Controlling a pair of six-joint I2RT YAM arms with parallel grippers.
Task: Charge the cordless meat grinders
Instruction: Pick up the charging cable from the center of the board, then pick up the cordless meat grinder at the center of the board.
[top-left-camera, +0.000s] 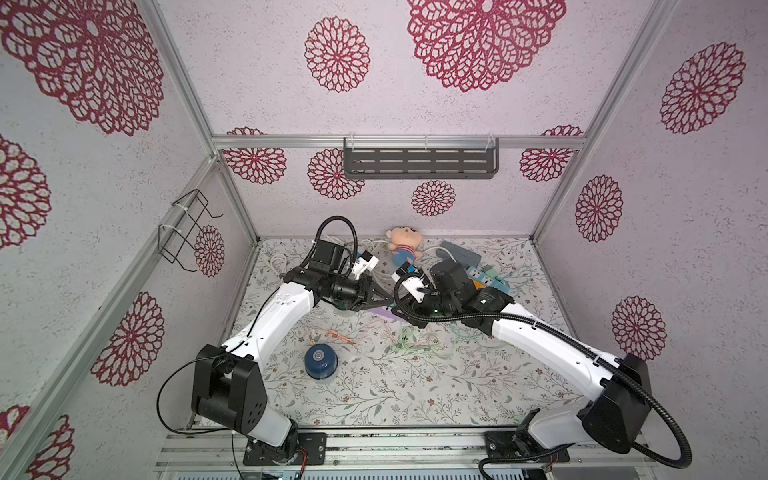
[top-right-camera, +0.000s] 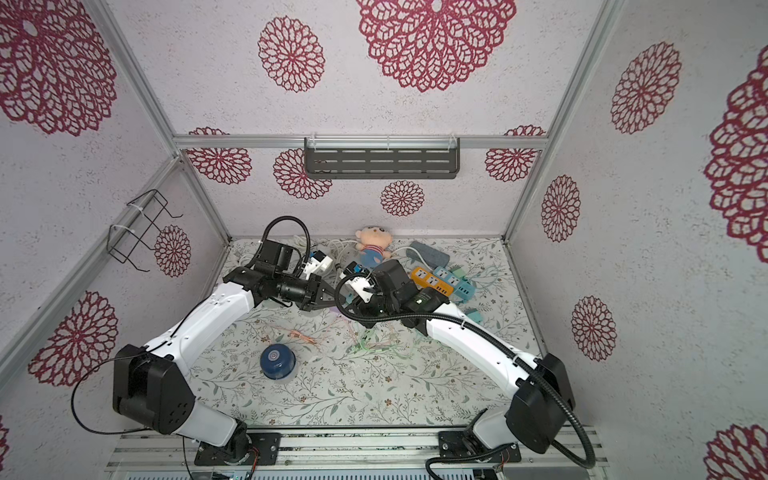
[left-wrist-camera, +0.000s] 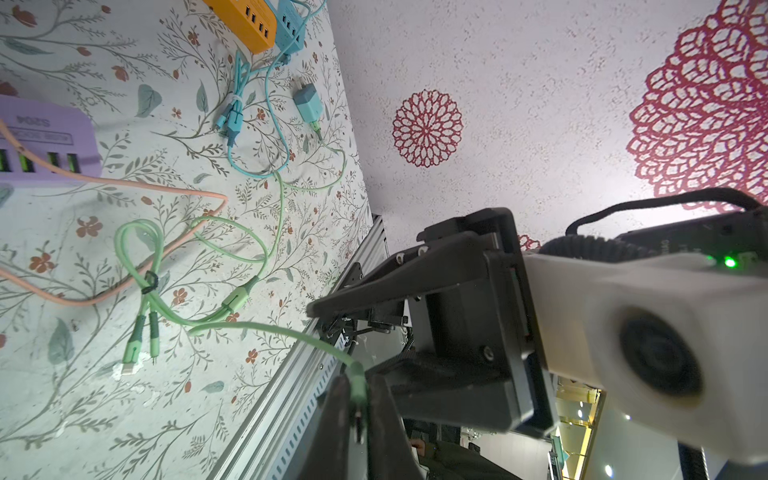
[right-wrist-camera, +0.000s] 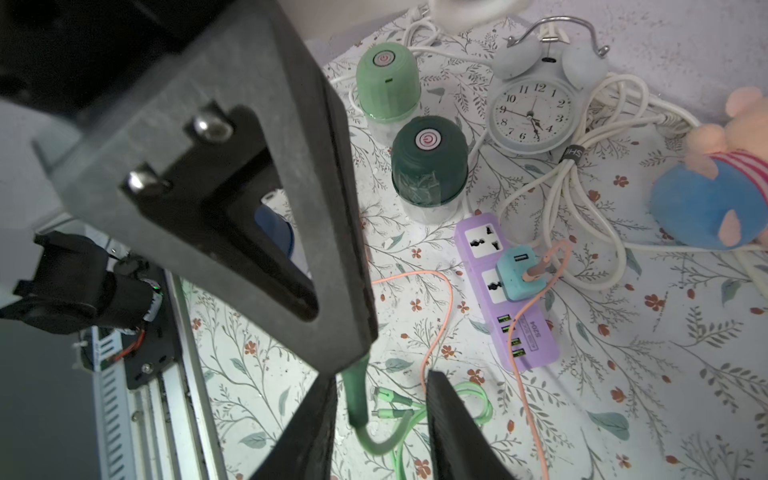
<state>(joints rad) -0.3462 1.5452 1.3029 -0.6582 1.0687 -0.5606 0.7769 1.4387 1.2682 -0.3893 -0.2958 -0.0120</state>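
Up front, the navy grinder (top-left-camera: 321, 360) sits alone on the counter (top-left-camera: 415, 395) with open room around it. Mid-counter, the left hand (left-wrist-camera: 359, 380) is clenched on the green plug (right-wrist-camera: 357, 399). The right hand (right-wrist-camera: 380, 376) is released, jaws either side of that plug. It should close square on the sleeve, tip free, before the left lets go. Far back, the dark green grinder (right-wrist-camera: 428, 162) and light green grinder (right-wrist-camera: 386, 87) crowd the clock (right-wrist-camera: 530, 112) and cables.
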